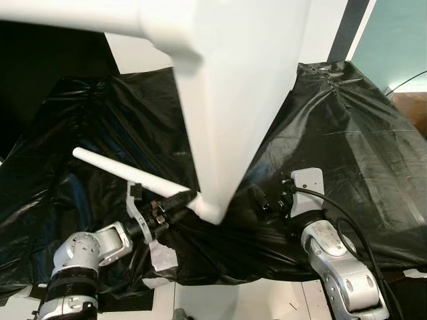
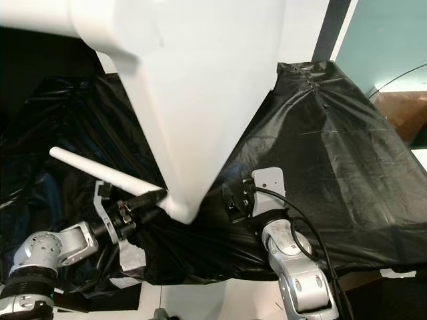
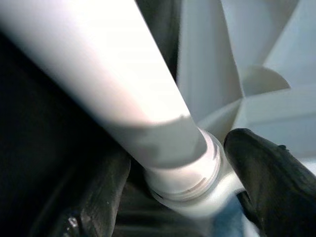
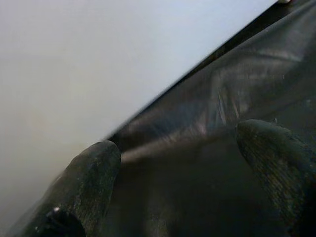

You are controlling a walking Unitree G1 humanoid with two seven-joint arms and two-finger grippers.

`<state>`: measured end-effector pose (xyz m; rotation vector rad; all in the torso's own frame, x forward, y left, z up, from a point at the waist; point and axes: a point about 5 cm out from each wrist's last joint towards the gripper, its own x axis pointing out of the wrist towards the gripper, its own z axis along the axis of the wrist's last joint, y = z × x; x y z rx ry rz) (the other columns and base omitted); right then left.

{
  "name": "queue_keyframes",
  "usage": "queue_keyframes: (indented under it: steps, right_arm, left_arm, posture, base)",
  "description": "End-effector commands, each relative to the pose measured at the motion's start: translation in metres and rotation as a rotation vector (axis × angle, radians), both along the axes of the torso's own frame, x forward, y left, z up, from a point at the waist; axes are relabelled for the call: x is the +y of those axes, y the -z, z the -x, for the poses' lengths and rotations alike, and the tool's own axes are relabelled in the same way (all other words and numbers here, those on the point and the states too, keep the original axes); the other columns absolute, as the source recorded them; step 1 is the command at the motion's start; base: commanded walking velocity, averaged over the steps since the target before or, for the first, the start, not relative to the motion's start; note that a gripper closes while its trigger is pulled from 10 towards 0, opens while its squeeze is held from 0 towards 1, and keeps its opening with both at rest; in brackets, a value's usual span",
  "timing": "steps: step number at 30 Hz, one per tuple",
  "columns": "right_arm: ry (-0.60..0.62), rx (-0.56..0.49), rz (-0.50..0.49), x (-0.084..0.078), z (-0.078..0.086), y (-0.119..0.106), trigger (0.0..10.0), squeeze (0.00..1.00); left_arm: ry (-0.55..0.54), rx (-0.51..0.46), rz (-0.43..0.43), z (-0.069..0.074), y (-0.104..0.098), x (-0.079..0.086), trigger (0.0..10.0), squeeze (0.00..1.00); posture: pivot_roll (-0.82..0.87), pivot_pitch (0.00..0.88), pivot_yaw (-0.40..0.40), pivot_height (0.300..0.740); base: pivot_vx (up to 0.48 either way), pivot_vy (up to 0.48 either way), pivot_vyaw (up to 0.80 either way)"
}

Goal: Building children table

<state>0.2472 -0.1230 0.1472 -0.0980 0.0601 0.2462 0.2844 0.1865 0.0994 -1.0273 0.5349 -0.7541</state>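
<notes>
Left hand (image 1: 175,203) gripped leg (image 1: 123,173) at tabletop (image 1: 227,100) corner socket; right hand (image 4: 182,182) open, empty, beside it. Next, probably: twist leg tight.

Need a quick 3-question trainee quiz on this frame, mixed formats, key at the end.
1. True or false: the left gripper has its fingers around the threaded end of the white table leg.
2. The black sheet lies: A) under the white tabletop, B) on top of it, C) rolled up beside it.
3. Fill in: the right gripper is ____, its fingers spread over the sheet beside the tabletop's edge.

Key: 1 true; 2 A; 3 open.
</notes>
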Motion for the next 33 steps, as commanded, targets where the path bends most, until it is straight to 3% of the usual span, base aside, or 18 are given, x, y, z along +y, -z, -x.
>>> queue_keyframes:
  steps: [1, 8, 10, 11, 12, 13, 17, 19, 22, 23, 25, 27, 28, 30, 31, 33]
  right_arm:
    - [-0.007, 0.015, 0.002, 0.002, 0.003, 0.002, 10.0, 0.00]
    - [-0.006, 0.021, 0.004, 0.001, 0.003, 0.003, 10.0, 0.00]
    - [-0.006, 0.022, 0.004, 0.001, 0.004, 0.003, 10.0, 0.00]
    - [-0.007, 0.023, 0.004, 0.001, 0.004, 0.003, 10.0, 0.00]
    - [-0.007, 0.023, 0.004, 0.001, 0.004, 0.003, 10.0, 0.00]
    - [-0.008, 0.024, 0.004, 0.001, 0.004, 0.003, 10.0, 0.00]
    - [-0.008, 0.025, 0.005, 0.001, 0.004, 0.003, 10.0, 0.00]
    - [-0.009, 0.028, 0.007, 0.000, 0.004, 0.004, 10.0, 0.00]
    - [-0.011, 0.030, 0.008, 0.000, 0.004, 0.004, 10.0, 0.00]
    - [-0.018, 0.029, 0.010, 0.001, 0.002, 0.004, 10.0, 0.00]
    - [-0.018, 0.029, 0.010, 0.001, 0.002, 0.004, 10.0, 0.00]
    - [-0.020, 0.028, 0.010, 0.001, 0.001, 0.004, 10.0, 0.00]
    - [-0.020, 0.028, 0.010, 0.001, 0.001, 0.004, 10.0, 0.00]
    - [-0.019, 0.026, 0.011, 0.002, 0.000, 0.004, 10.0, 0.00]
    - [-0.019, 0.026, 0.011, 0.002, 0.000, 0.004, 10.0, 0.00]
    - [-0.016, 0.027, 0.011, 0.001, 0.001, 0.005, 10.0, 0.00]
  left_arm:
    - [-0.070, -0.073, 0.028, -0.004, -0.014, 0.020, 10.0, 0.00]
    - [0.005, -0.094, 0.076, 0.005, -0.023, 0.022, 10.0, 0.00]
    - [0.066, -0.077, 0.091, 0.012, -0.024, 0.020, 10.0, 0.00]
    - [0.150, -0.052, 0.093, 0.022, -0.022, 0.017, 10.0, 0.00]
    - [0.150, -0.052, 0.093, 0.022, -0.022, 0.017, 10.0, 0.00]
    - [0.222, -0.032, 0.095, 0.032, -0.021, 0.015, 10.0, 0.00]
    - [0.264, -0.068, 0.099, 0.040, -0.022, 0.020, 10.0, 0.00]
    - [0.181, -0.203, 0.102, 0.033, -0.035, 0.033, 10.0, 0.00]
    - [0.134, -0.271, 0.084, 0.028, -0.040, 0.037, 10.0, 0.00]
    - [-0.001, -0.411, -0.024, 0.012, -0.046, 0.039, 10.0, 0.00]
    - [-0.001, -0.411, -0.024, 0.012, -0.046, 0.039, 10.0, 0.00]
    - [-0.105, -0.487, -0.138, 0.001, -0.048, 0.038, 10.0, 0.00]
    - [-0.105, -0.487, -0.138, 0.001, -0.048, 0.038, 10.0, 0.00]
    - [-0.222, -0.513, -0.256, -0.012, -0.048, 0.040, 10.0, 0.00]
    - [-0.222, -0.513, -0.256, -0.012, -0.048, 0.040, 10.0, 0.00]
    - [-0.295, -0.552, -0.403, -0.020, -0.045, 0.043, 10.0, 0.00]
  posture:
    - [-0.06, 0.085, 0.039, 0.740]
    - [-0.06, 0.087, 0.037, 0.740]
    - [-0.06, 0.087, 0.037, 0.740]
    - [-0.06, 0.088, 0.037, 0.740]
    - [-0.06, 0.088, 0.037, 0.740]
    - [-0.06, 0.089, 0.036, 0.740]
    - [-0.06, 0.090, 0.035, 0.740]
    - [-0.06, 0.088, 0.031, 0.740]
    - [-0.06, 0.086, 0.030, 0.740]
    - [-0.06, 0.081, 0.029, 0.740]
    - [-0.06, 0.081, 0.029, 0.740]
    - [-0.06, 0.079, 0.030, 0.740]
    - [-0.06, 0.079, 0.030, 0.740]
    - [-0.06, 0.075, 0.033, 0.740]
    - [-0.06, 0.075, 0.033, 0.740]
    - [-0.07, 0.073, 0.036, 0.740]
  base:
    - [0.000, 0.000, 0.00]
    - [0.000, 0.000, 0.00]
    - [0.000, 0.000, 0.00]
    - [0.000, 0.000, 0.00]
    - [0.000, 0.000, 0.00]
    - [0.000, 0.000, 0.00]
    - [0.000, 0.000, 0.00]
    - [0.000, 0.000, 0.00]
    - [0.000, 0.000, 0.00]
    - [0.000, 0.000, 0.00]
    - [0.000, 0.000, 0.00]
    - [0.000, 0.000, 0.00]
    - [0.000, 0.000, 0.00]
    - [0.000, 0.000, 0.00]
    - [0.000, 0.000, 0.00]
    - [0.000, 0.000, 0.00]
